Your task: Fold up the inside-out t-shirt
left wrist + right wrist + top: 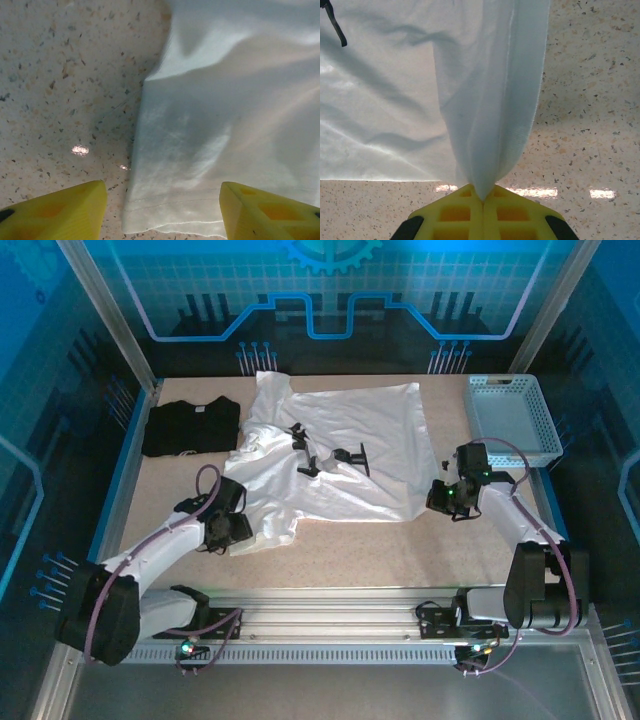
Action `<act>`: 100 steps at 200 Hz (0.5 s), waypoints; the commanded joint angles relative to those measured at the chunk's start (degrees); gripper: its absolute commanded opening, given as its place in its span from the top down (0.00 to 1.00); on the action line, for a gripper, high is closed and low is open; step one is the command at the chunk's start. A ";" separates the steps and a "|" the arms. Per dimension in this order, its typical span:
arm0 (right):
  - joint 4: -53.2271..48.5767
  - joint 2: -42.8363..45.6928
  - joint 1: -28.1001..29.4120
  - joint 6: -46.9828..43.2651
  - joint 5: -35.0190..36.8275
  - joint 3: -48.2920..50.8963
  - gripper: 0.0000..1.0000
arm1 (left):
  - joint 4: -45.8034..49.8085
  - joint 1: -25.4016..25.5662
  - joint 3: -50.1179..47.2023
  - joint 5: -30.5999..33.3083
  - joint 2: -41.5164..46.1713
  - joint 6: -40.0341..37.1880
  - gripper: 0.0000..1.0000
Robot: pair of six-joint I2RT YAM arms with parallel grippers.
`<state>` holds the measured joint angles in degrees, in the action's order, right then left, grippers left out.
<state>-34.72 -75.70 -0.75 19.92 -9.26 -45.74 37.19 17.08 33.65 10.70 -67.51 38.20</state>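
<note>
Your white inside-out t-shirt (385, 430) lies spread and rumpled across the middle of the speckled table (400, 555), with dark markings (335, 453) showing near its centre. At the shirt's near-left edge, your left gripper (232, 530) sits low over the cloth. In its wrist view the left gripper (162, 200) has its yellow fingers (60, 210) standing well apart and nothing clamped between them. A hemmed edge of the fabric lies flat in the gap, with bare tabletop just to one side. At the shirt's near-right corner, your right gripper (447, 498) has its jaws fully closed on the fabric. Its wrist view shows the right gripper (482, 197) with the two yellow pads pressed together and a gathered fold of white cloth pinched at their tips and running away from them, while the rest of the shirt lies flat on the table. A folded black t-shirt (190, 425) rests at the far left, just beside the white one, and a pale blue basket (548, 430) stands at the far right, apart from both.
</note>
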 commanded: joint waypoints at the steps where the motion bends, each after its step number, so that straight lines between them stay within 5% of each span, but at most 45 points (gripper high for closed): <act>1: 0.44 1.08 0.67 -0.92 -1.28 0.73 0.95 | 0.94 -0.29 -2.10 -1.79 -0.70 1.90 0.46; 100: 0.43 1.53 0.67 -0.89 -1.55 0.74 0.95 | -2.73 -0.38 -4.01 -4.76 -4.37 2.84 0.60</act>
<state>-34.41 -75.68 -0.75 19.84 -9.52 -45.74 36.97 16.97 29.91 9.28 -69.21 40.75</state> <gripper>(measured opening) 0.053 0.441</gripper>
